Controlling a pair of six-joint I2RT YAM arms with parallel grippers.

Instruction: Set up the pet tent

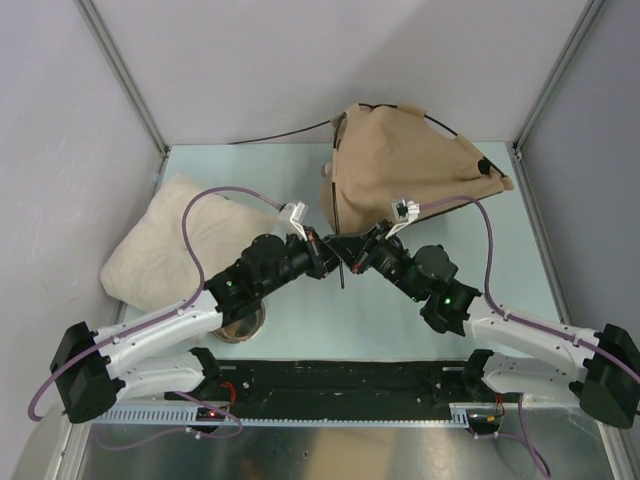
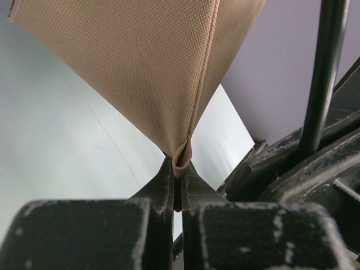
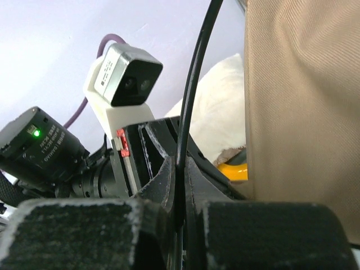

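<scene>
The tan pet tent [image 1: 405,165] sits slumped at the table's back right, with thin black poles [image 1: 290,131] curving out of it. My left gripper [image 1: 322,252] is shut on a corner of the tent fabric [image 2: 181,157], pinching its seamed tip between the fingers. My right gripper [image 1: 352,252] is shut on a thin black pole [image 3: 191,95] that runs up between its fingers, beside the tent fabric [image 3: 304,101]. The pole's loose end [image 1: 342,275] hangs below the two grippers, which meet at the table's middle. That pole also shows in the left wrist view [image 2: 323,67].
A cream fluffy pillow [image 1: 170,245] lies at the left, also seen in the right wrist view [image 3: 216,112]. A yellow bowl holder [image 3: 233,170] peeks out under it; a bowl [image 1: 242,325] shows by the left arm. Grey walls enclose the table.
</scene>
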